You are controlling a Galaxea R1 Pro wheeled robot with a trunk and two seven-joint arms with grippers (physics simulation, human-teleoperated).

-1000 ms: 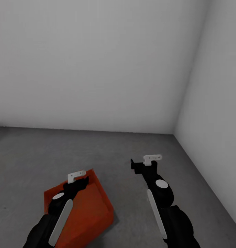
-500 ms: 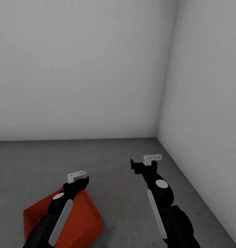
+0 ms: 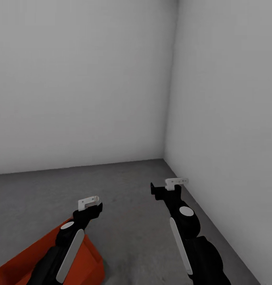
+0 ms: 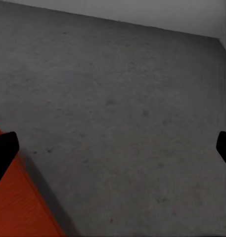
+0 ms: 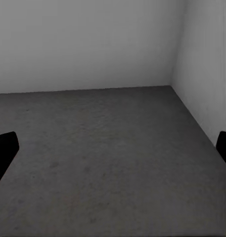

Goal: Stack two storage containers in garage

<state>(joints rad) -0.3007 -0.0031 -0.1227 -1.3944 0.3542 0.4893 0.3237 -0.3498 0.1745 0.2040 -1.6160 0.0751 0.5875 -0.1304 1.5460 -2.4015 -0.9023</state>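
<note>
Presently catalogued, garage corner, head view.

Item: storage container (image 3: 41,261), orange-red, low-walled, resting on the floor (image 3: 128,198) at the lower left of the frame, partly hidden behind the left forearm. Its near edge also shows at the lower left of the left wrist view (image 4: 19,207). Nothing sits on or in it as far as can be seen. No second bin is on record at this moment.

Item: floor, dark grey mottled concrete, running back to two plain white walls (image 3: 80,79) that meet in a corner right of centre.

Item: left gripper (image 3: 94,206), lower left of centre, hovering above bare concrete just beyond the container. Released: the wrist view shows its black fingers (image 4: 4,153) spread wide to either side with nothing between them.

Item: right gripper (image 3: 163,190), right of centre, close to the right-hand wall. Likewise released, fingers (image 5: 4,153) apart over bare floor, holding nothing.

Assessment: one container appears delivered; the stacking half of the task looks undone.

Risks noted: the left arm hangs directly above the bin, so a base turn or a dropping elbow could knock it out of place. The right arm is near the wall and could strike it on a turn. A container skewed or pushed toward the corner would make a square stack harder later.
</note>
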